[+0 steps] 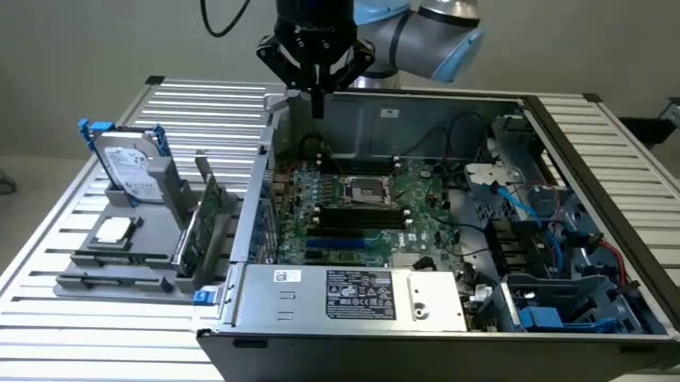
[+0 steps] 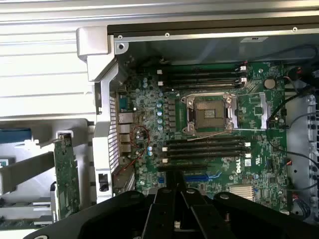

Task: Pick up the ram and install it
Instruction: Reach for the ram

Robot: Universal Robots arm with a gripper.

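My gripper (image 1: pixel 315 113) hangs over the back left corner of the open computer case (image 1: pixel 318 298), above the motherboard (image 1: pixel 361 211). Its dark fingers (image 2: pixel 168 199) are pressed together and I see nothing between them. Below the gripper (image 2: pixel 175 181) lie the motherboard's (image 2: pixel 259 164) black memory slots (image 2: pixel 207 145), beside the CPU socket (image 2: pixel 208 112). A long, narrow dark-green strip that looks like the ram (image 1: pixel 123 257) lies in the grey holder (image 1: pixel 159 223) at the exterior view's left, well away from the gripper.
The holder also carries a silver hard drive with blue rails (image 1: pixel 130 163), a square chip (image 1: pixel 111 231) and an upright green expansion card (image 1: pixel 209 215) (image 2: pixel 66 174). The case's metal wall (image 2: pixel 102 124), cables (image 1: pixel 521 203) and drive bays (image 1: pixel 563 302) surround the board. A slatted table (image 1: pixel 75 334) is underneath.
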